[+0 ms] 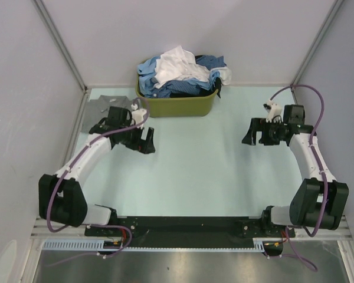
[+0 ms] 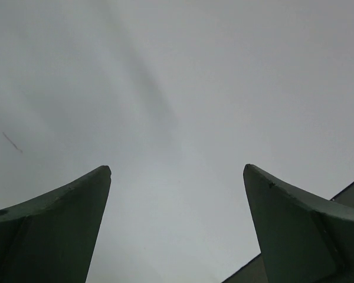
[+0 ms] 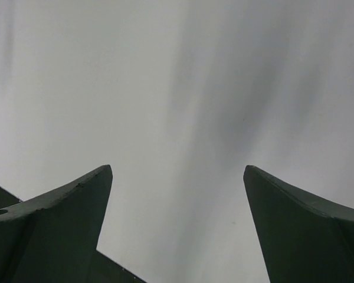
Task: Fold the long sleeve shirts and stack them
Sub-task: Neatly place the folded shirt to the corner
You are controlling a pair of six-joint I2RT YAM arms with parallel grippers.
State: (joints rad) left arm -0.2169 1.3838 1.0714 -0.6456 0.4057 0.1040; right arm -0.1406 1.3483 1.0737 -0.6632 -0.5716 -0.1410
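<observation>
Spread, empty left gripper [image 1: 145, 143] and right gripper [image 1: 252, 137]; mid-grey cloth shirt [image 1: 102, 106] at ten o'clock, partly hidden by left arm [image 1: 85, 156].

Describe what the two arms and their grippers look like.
Both arms have white links between bulky black joints: left arm, right arm. A purple cable loops along each. The left gripper and right gripper are black, each topped by a small white part. Up close, the fingers are dark grey-green, tapering to points.
</observation>
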